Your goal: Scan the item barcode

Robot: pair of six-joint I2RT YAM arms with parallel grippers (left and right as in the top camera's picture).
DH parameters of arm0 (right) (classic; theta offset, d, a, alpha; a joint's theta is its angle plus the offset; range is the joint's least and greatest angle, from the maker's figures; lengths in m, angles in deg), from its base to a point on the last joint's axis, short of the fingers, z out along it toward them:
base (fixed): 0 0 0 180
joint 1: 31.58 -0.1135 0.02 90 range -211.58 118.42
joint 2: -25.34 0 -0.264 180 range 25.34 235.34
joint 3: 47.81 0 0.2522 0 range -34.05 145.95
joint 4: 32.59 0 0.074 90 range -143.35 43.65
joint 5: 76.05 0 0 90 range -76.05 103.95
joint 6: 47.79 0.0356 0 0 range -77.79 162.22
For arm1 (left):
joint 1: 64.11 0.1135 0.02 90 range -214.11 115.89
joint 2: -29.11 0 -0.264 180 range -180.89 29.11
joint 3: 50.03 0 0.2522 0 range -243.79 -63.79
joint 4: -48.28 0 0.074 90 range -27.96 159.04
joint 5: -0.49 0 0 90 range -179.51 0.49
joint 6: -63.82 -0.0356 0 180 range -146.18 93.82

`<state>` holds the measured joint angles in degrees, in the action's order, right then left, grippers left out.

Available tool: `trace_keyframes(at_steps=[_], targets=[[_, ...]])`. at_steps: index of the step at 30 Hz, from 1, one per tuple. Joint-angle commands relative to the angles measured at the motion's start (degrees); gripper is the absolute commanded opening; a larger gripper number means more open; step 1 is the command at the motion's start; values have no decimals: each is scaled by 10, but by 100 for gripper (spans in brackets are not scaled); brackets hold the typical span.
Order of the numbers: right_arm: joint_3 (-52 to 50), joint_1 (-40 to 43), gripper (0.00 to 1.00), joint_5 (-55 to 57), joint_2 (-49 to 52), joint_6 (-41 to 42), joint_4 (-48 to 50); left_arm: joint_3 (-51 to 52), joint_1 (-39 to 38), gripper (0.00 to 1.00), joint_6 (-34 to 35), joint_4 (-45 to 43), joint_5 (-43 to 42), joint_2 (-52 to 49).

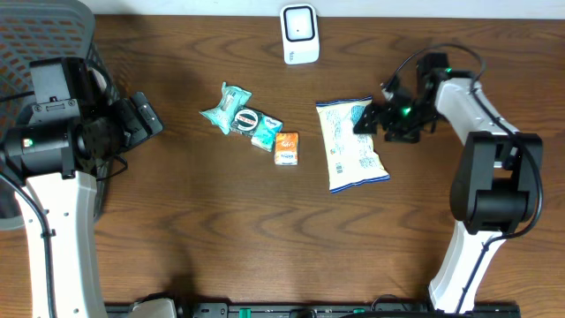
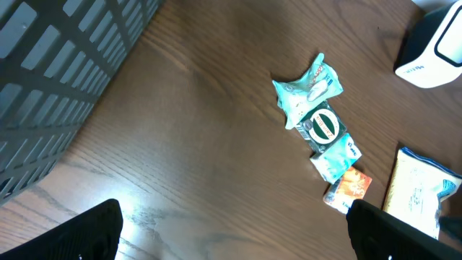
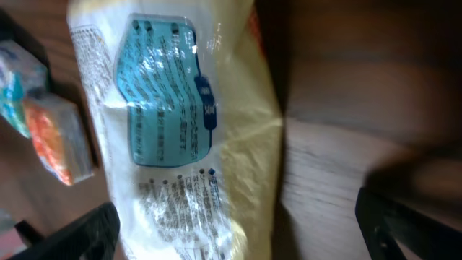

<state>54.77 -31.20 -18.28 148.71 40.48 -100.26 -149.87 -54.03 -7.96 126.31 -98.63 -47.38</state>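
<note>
Table [image 1: 203,221]: dark wood grain, pale strip along the far edge
Scanner [image 1: 299,34]: white, upright at the far edge, centre
Snack bag [image 1: 350,143]: lying flat right of centre, well apart from the scanner
Small packets [image 1: 266,131]: diagonal row just left of the bag
Right gripper [image 1: 371,120]: jaws spread wide over the bag's far right corner — gripping nothing
Left gripper [image 1: 141,117]: spread wide, empty, beside a mesh basket [image 1: 44,35]
Open room: plain wood along the near side
</note>
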Motion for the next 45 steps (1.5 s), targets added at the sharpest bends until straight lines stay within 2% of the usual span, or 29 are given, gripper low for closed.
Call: trace_keyframes(at_steps=[1,5,8,10,12,16,17,24,32,38,45], targets=[[-38,-23,99,-29,7,27,26,-12,2,98,1,2,-3,-1],[-77,-44,98,-22,7,64,62,-12,2,98,1,2,-3,-1],[-96,-60,88,13,7,91,79,-12,2,98,1,2,-3,-1],[-105,-69,74,37,7,104,88,-12,2,98,1,2,-3,-1],[-107,-76,53,38,7,105,91,-12,2,98,1,2,-3,-1],[-105,-82,6,33,7,111,94,-12,2,98,1,2,-3,-1],[-105,-82,1,27,7,112,94,-12,2,98,1,2,-3,-1],[-100,-77,1,-45,-17,109,95,-12,2,98,1,2,-3,-1],[-99,-76,1,-94,-102,103,95,-12,2,98,1,2,-3,-1],[-99,-76,1,-200,-165,80,98,-12,2,97,1,2,-3,-1],[-99,-75,1,-253,-220,81,99,-12,2,98,1,2,-3,-1]])
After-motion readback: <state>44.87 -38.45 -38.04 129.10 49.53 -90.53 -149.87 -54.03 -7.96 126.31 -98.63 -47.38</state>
